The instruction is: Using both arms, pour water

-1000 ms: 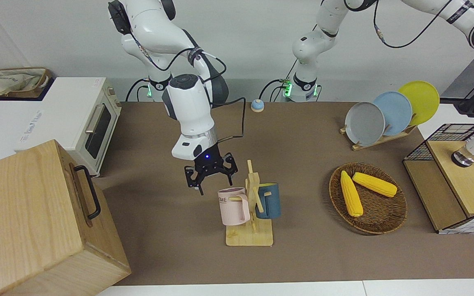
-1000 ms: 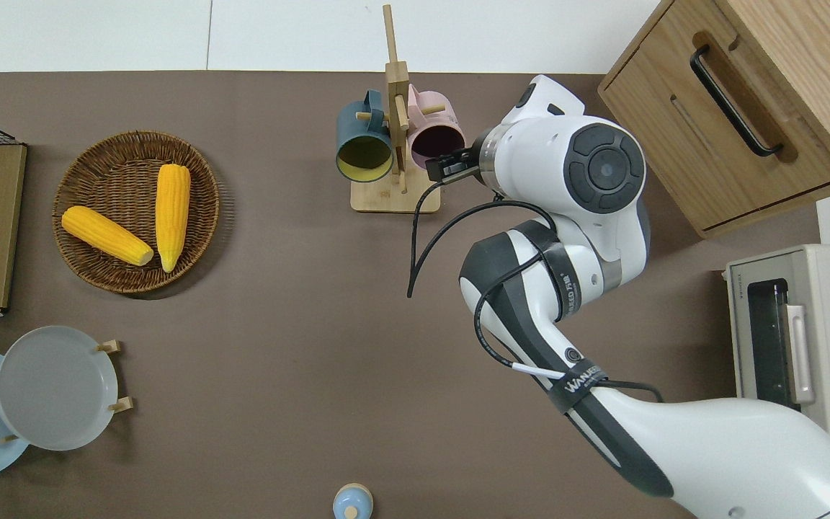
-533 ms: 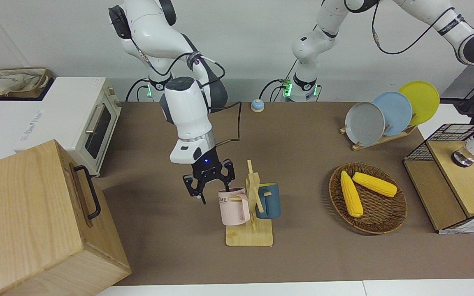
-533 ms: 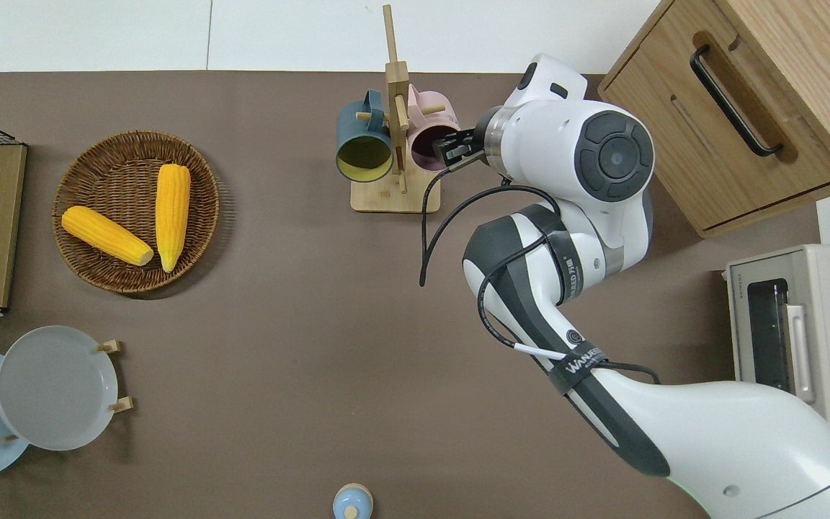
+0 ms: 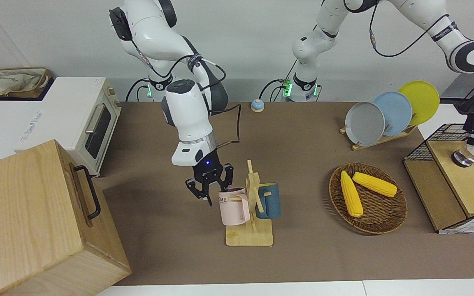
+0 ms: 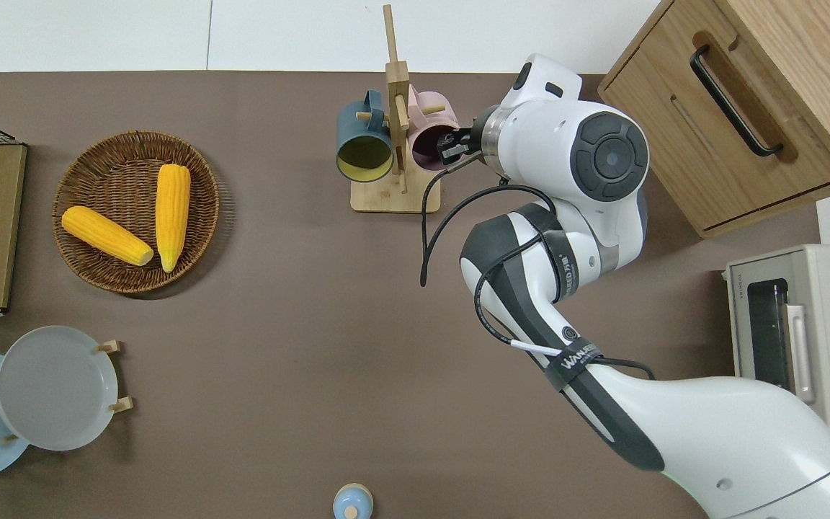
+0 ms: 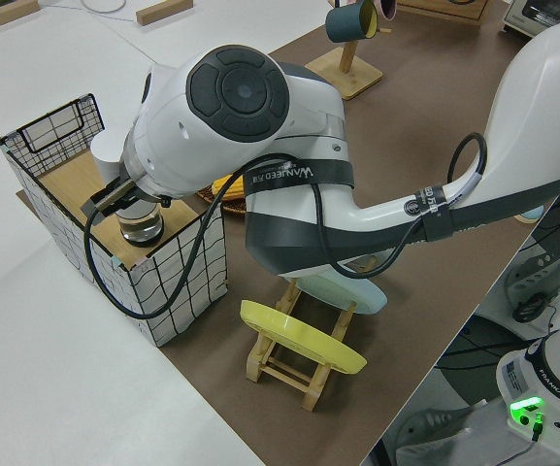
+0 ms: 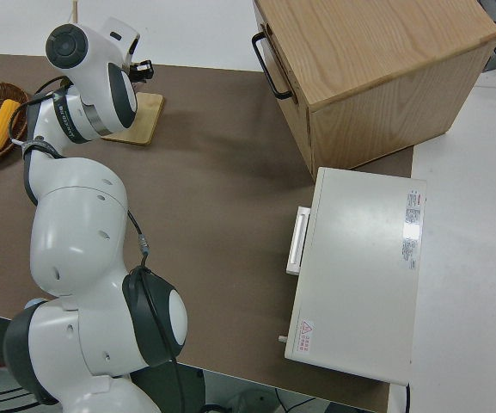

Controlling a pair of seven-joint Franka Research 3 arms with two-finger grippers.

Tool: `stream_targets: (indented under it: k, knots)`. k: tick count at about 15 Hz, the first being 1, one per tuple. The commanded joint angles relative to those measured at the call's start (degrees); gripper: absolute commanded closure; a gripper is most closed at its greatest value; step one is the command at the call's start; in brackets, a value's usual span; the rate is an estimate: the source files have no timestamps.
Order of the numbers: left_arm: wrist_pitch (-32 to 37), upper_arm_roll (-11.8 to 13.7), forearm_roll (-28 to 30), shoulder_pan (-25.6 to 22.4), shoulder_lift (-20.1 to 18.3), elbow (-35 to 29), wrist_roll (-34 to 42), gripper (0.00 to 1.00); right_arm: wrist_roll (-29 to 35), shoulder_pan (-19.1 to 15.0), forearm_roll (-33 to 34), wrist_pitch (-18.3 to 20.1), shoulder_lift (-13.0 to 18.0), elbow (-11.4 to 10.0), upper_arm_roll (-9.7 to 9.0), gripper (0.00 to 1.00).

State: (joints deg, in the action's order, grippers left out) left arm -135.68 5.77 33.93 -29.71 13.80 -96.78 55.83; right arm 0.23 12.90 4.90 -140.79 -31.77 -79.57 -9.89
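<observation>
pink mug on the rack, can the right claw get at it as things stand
Probably yes. The right claw hangs at the pink mug's rim with nothing between them; the blue mug sits across the wooden rack, out of its path.

Glossy white plastic is seen on the arm shells [image 6: 606,155]. Matt brown covering is noted on the table [image 5: 303,135]. Mug stand [image 5: 250,236] and box [image 5: 35,218]: pale wood. Basket [image 5: 381,216]: rough wicker.

Right claw [image 5: 210,187] now narrower, at the pink mug's [image 5: 233,206] rim.
</observation>
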Motion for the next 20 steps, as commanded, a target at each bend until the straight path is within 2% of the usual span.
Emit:
stream_targets:
  k: [1,3,5,9,13,14,17,20]
  knots:
    - [-2.8,0.0,3.2,0.4,-0.8,-2.5,4.4,0.0,-0.6,-0.2,0.7,-0.9,-1.0,1.2,-0.4,0.862]
    - [-2.8,-0.1,3.6,0.4,-0.8,-2.5,4.8,0.01,-0.5,-0.2,0.7,-0.9,-1.0,1.2,-0.4,0.999]
    - [-3.0,-0.2,4.6,0.4,-0.7,-2.5,4.8,0.12,-0.4,-0.1,0.6,-0.9,-1.0,1.2,-0.4,1.0]
    - [-4.1,-0.9,4.8,0.4,-0.4,-2.5,4.9,0.47,-0.4,-0.2,0.6,-1.0,-0.8,1.2,-0.4,1.0]
    - [-4.5,-0.9,4.9,0.3,-0.3,-2.4,4.8,0.87,-0.8,-0.7,0.8,-1.0,-0.5,1.2,-0.22,1.0]
    - [-4.4,-0.9,4.9,0.3,-0.3,-2.3,4.8,0.92,-0.8,-0.8,0.9,-0.9,-0.3,1.2,-0.13,1.0]
    - [-4.4,-0.9,4.7,0.3,-0.3,-1.6,3.9,0.93,-0.9,-1.0,0.9,-0.7,0.2,1.2,0.22,1.0]
    - [-3.4,-0.9,4.2,0.4,-0.7,-0.2,0.7,0.95,-1.3,-3.0,0.8,-0.5,1.3,1.2,0.04,1.0]
